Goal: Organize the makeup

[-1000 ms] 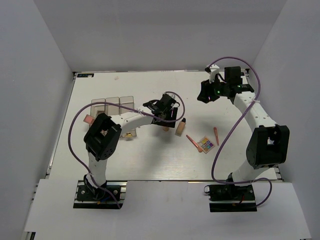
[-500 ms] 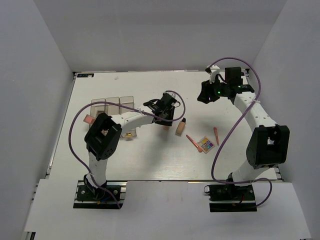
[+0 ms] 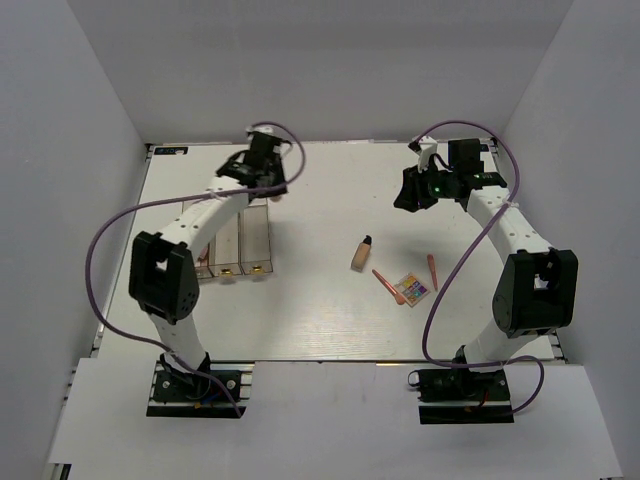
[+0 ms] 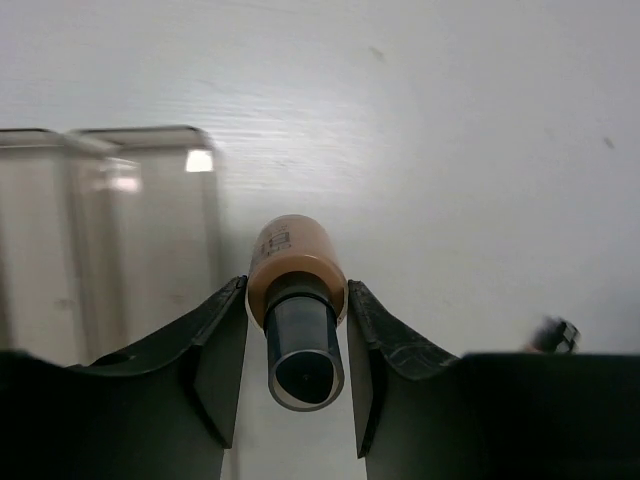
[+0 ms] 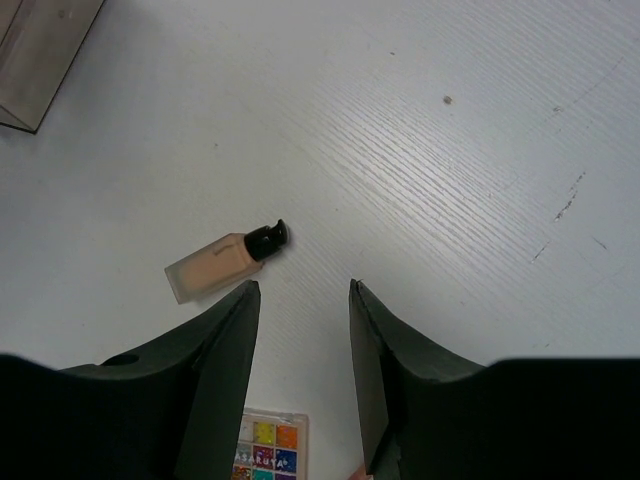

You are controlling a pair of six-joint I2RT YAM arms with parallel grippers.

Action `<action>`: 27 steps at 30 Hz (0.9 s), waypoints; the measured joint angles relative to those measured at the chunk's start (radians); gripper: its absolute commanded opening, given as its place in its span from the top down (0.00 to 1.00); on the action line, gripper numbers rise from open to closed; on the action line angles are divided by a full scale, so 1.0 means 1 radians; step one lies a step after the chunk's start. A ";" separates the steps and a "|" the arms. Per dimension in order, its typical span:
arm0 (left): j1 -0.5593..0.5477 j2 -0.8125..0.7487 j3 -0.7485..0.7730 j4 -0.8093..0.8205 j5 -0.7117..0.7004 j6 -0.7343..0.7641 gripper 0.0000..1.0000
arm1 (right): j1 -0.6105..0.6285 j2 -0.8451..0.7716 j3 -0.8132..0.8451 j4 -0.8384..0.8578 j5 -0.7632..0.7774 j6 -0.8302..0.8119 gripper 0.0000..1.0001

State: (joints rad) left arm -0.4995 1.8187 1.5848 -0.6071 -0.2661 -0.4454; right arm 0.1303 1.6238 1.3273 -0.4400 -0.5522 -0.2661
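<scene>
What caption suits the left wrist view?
Left fingers clamp a tan, dark-capped foundation bottle beside the clear plastic box.

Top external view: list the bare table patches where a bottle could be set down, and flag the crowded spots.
Free: the stretch between the clear box and the lying foundation bottle; also the near strip in front of both. Crowded: right of centre, where bottle, two pencils and palette cluster.

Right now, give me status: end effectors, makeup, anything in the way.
Left end effector shut on foundation bottle, beside clear box. Right end effector open, empty. Second bottle, palette, two pencils loose on table. No obstruction seen.
</scene>
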 measured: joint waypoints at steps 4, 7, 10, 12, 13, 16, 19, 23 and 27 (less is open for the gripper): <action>0.167 -0.051 -0.026 -0.024 -0.029 0.005 0.84 | 0.000 0.000 0.000 0.000 -0.003 0.000 0.53; 0.230 -0.079 -0.054 -0.047 -0.039 0.019 0.85 | 0.000 0.000 0.000 0.000 -0.006 0.001 0.53; 0.258 -0.091 -0.080 -0.062 -0.040 0.033 0.84 | 0.000 0.000 0.000 0.000 -0.009 0.001 0.53; 0.273 -0.093 -0.101 -0.066 -0.040 0.041 0.84 | 0.000 0.000 0.000 0.000 -0.010 0.002 0.53; 0.278 -0.093 -0.114 -0.065 -0.040 0.044 0.84 | 0.000 0.000 0.000 0.000 -0.010 0.002 0.53; 0.300 -0.093 -0.168 -0.066 -0.041 0.054 0.83 | 0.000 0.000 0.000 0.000 -0.012 0.002 0.53; 0.317 -0.092 -0.206 -0.069 -0.041 0.065 0.78 | 0.000 0.000 0.000 0.000 -0.013 0.003 0.53; 0.340 -0.079 -0.216 -0.064 -0.040 0.079 0.59 | 0.000 0.000 0.000 0.000 -0.013 0.004 0.52; 0.354 -0.061 -0.216 -0.055 -0.038 0.080 0.42 | 0.000 0.000 0.000 0.000 -0.013 0.004 0.52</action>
State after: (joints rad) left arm -0.1455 1.7573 1.3693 -0.6624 -0.3042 -0.3653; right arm 0.1303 1.6238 1.3273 -0.4397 -0.5648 -0.2619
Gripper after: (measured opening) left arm 0.540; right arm 0.476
